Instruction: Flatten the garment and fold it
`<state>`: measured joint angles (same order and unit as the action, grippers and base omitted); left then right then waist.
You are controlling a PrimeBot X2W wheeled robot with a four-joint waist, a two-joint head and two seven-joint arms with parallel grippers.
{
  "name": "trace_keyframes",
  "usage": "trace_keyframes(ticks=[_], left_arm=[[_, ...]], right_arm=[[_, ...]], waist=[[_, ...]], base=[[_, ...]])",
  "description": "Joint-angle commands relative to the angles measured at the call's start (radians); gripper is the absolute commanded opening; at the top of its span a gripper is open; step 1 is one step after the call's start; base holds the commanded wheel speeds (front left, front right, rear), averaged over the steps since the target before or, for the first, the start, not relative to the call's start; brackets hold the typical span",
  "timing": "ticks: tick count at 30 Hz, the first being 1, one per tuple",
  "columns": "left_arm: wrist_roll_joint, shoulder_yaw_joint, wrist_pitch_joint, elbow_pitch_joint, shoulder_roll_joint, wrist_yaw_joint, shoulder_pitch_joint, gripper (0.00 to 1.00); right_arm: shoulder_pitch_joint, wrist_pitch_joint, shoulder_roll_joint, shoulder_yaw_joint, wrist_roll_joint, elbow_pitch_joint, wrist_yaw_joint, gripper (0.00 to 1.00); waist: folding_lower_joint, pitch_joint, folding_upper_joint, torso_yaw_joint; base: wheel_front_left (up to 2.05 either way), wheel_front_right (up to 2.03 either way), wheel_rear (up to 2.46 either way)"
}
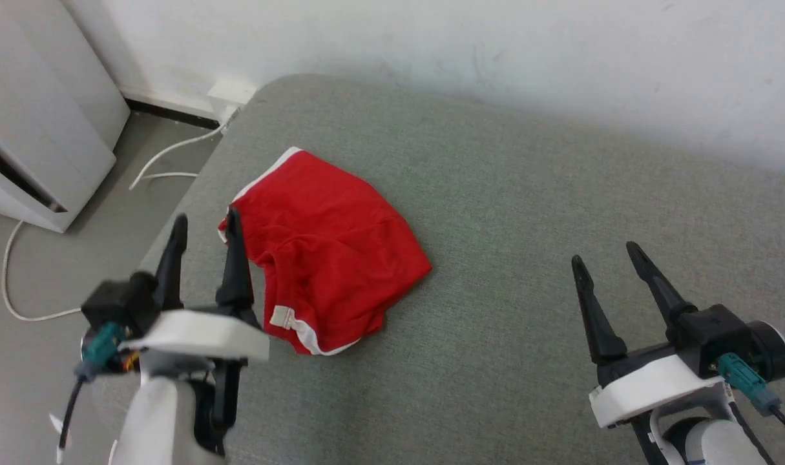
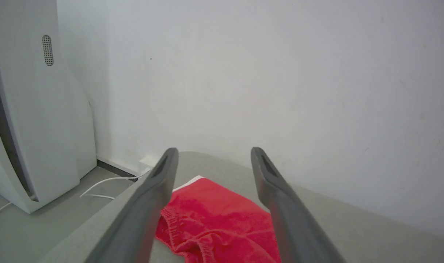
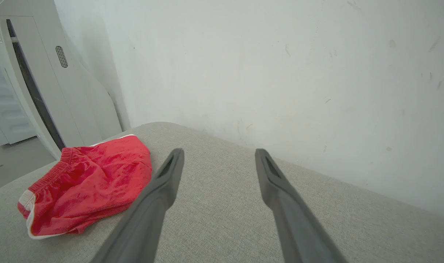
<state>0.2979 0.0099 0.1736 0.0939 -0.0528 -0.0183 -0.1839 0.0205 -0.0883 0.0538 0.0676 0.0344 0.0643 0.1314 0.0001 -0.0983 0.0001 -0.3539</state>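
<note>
Presently we note both pincers spread: left gripper (image 1: 206,219) by the rumpled garment (image 1: 327,248) (white trim (image 1: 303,332) showing), right gripper (image 1: 605,250) well apart.

garment (image 1: 327,248) on cushion (image 1: 528,213), left

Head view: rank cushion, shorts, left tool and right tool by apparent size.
1. grey cushion
2. red shorts
3. left tool and right tool, alike; both sit nearer the camera, so their place below the shorts is unsure.
</note>
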Motion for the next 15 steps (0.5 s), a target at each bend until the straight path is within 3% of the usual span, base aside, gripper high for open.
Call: trace_keyframes(ticks=[1, 9, 15], left_arm=[[0.002, 0.004, 0.009, 0.009, 0.002, -0.01, -0.031, 1.0], [0.032, -0.007, 0.01, 0.179, -0.019, -0.063, -0.254, 1.0], [0.105, -0.065, -0.148, 0.38, -0.069, -0.083, -0.409, 1.0]], right_arm=[[0.017, 0.001, -0.002, 0.002, -0.007, 0.008, -0.001, 1.0], [0.052, -0.001, -0.002, 0.018, -0.008, 0.018, -0.001, 1.0], [0.084, -0.012, -0.003, 0.032, -0.004, 0.012, -0.001, 1.0]], waist=[[-0.0001, -0.016, -0.0001, 0.011], [-0.0001, -0.084, -0.0001, 0.053], [-0.0001, -0.134, -0.0001, 0.09]], base=[[0.0, 0.0, 0.0], [0.0, 0.0, 0.0], [0.0, 0.0, 0.0]])
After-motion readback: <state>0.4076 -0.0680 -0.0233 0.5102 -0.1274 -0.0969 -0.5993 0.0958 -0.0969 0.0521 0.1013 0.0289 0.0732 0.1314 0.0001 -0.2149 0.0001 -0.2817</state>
